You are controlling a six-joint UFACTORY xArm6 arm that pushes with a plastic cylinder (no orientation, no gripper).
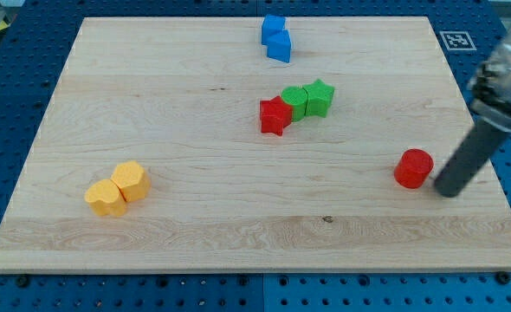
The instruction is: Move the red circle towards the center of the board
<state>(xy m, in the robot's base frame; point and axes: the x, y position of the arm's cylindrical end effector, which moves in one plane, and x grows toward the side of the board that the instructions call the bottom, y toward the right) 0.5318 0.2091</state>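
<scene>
Blocks on a wooden board (pixel 238 234), listed from the view's bottom upward. Two yellow blocks (pixel 117 188), touching, low at the view's left. Red circle (pixel 413 168), at the view's right, well apart from the middle cluster. My tip (pixel 448 191), just beside the circle on its right; a bare rod, no jaws, holding nothing. Red star (pixel 274 115), touching a green block (pixel 295 101) that touches the green star (pixel 320 97). Two blue blocks (pixel 276 38), touching, at the top edge

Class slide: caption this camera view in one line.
My tip sits just right of the red circle, ready to push it toward the board center.
</scene>
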